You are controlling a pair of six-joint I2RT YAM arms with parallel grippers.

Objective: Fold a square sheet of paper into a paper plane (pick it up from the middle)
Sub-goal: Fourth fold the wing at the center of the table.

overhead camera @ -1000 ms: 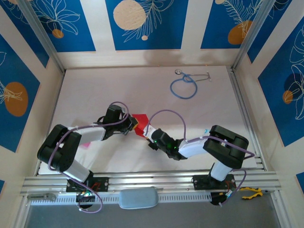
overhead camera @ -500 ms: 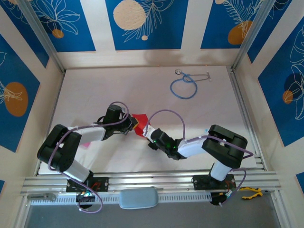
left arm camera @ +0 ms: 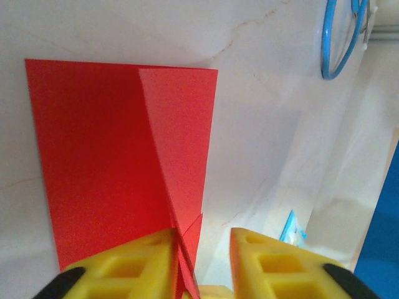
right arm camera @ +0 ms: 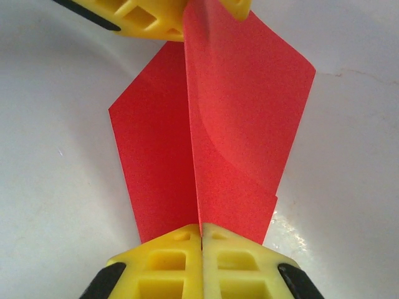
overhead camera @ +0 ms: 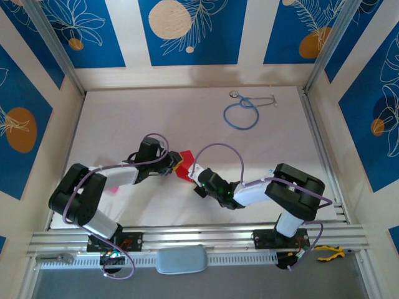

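Your right fingers (right arm camera: 168, 258) are now pinching shut on the creased square sheet of paper (right arm camera: 243, 118) while your left fingers (left arm camera: 131, 265) are spreading off it (a handover, apparently), leaving it standing part-folded mid-worktop (overhead camera: 156, 118) between them.

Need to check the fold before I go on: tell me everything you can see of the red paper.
The red paper is thin, matte, plain bright red and part-folded. One panel seems to lie on the white table between the arms; a flap creased along a slanted line stands up, slightly curved. The right gripper is shut on one end at the crease. The other end sits between the left gripper's parted fingers, against one of them.
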